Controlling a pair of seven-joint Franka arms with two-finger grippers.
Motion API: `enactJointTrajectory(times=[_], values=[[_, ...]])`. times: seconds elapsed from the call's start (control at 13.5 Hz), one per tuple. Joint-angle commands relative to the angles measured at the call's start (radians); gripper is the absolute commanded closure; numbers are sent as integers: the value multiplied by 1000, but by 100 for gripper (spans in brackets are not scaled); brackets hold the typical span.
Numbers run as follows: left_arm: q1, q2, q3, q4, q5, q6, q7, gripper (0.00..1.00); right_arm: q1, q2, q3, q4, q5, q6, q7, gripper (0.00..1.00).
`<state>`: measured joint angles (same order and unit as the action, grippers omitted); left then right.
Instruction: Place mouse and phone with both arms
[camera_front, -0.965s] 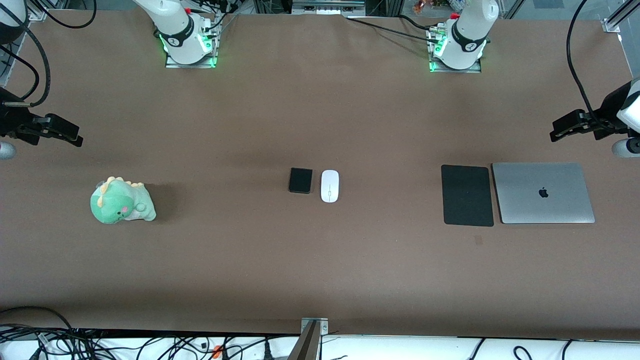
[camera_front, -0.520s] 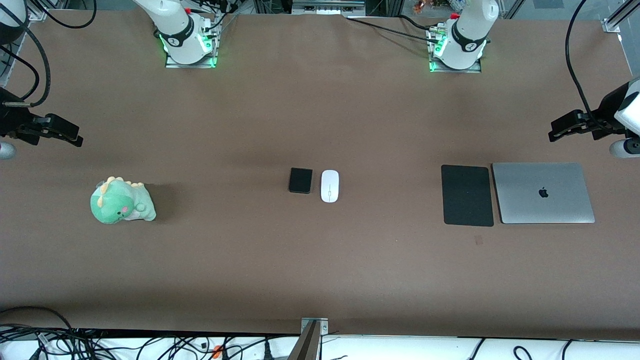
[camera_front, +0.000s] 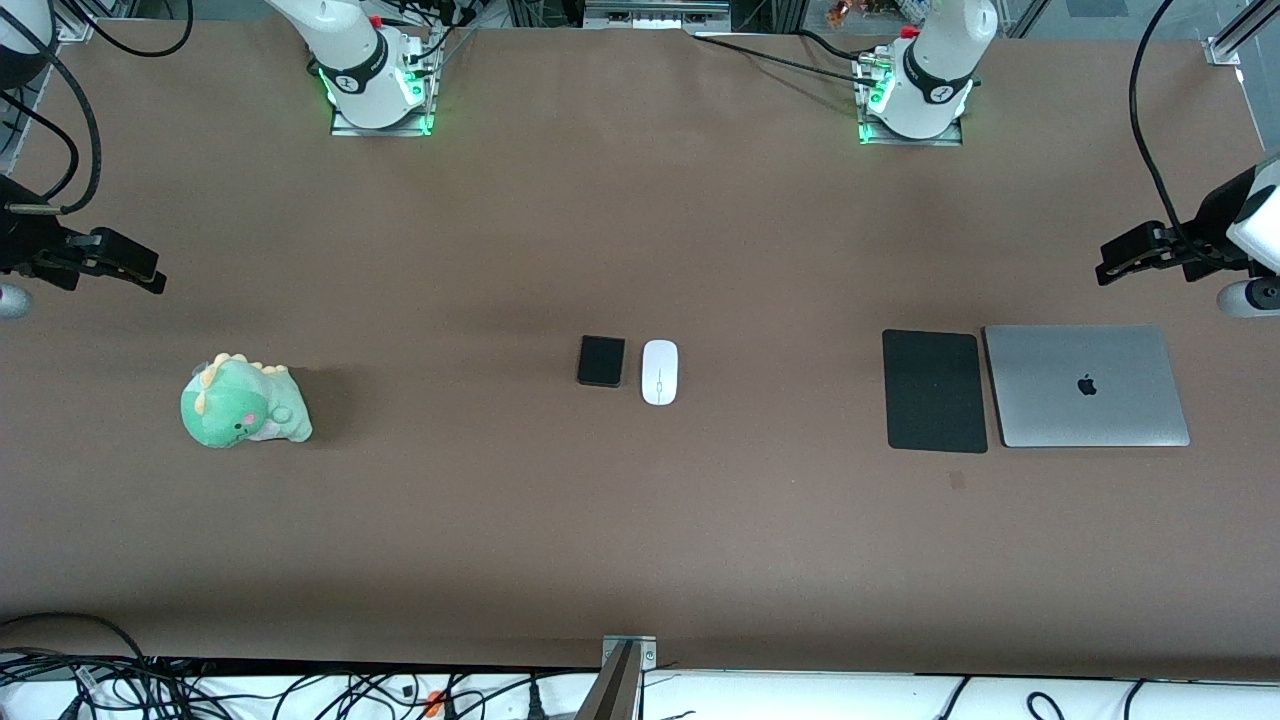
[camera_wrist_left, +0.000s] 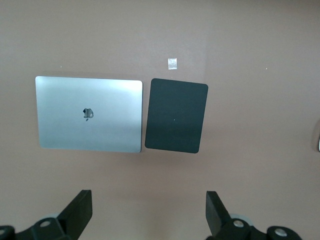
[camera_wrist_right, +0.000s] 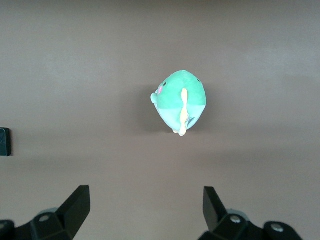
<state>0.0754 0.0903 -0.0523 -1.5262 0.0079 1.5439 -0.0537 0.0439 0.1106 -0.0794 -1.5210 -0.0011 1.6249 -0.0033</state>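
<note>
Nothing on the surface (camera_front: 640, 200) has shifted since the earlier frame; only the left pincer (camera_front: 1130, 262) has edged slightly.

One mouse (camera_front: 659, 372) and one phone (camera_front: 601, 361) lie side by side mid-surface, untouched. One black pad (camera_front: 934, 390) sits beside one laptop (camera_front: 1086, 386) bearing an apple logo, under the left pincer, jaws apart; one green plush dinosaur (camera_front: 243, 402) sits near the right pincer (camera_front: 130, 266), jaws apart too.

Front camera looks down high over the table (camera_front: 640, 540); both wrist cameras apparently face straight down.
</note>
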Motion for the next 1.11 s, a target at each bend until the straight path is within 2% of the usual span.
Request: enactJointTrajectory(times=[0.0, 0.74, 1.04], values=[[4, -15, -11, -23, 9, 22, -12, 0, -13, 0, 10, 8, 4, -14, -7, 0], [-51, 60, -12, 23, -39, 24, -37, 0, -13, 3, 10, 8, 16, -13, -6, 0], [-187, 123, -12, 24, -55, 93, -174, 0, -13, 3, 10, 8, 18, -13, -6, 0]])
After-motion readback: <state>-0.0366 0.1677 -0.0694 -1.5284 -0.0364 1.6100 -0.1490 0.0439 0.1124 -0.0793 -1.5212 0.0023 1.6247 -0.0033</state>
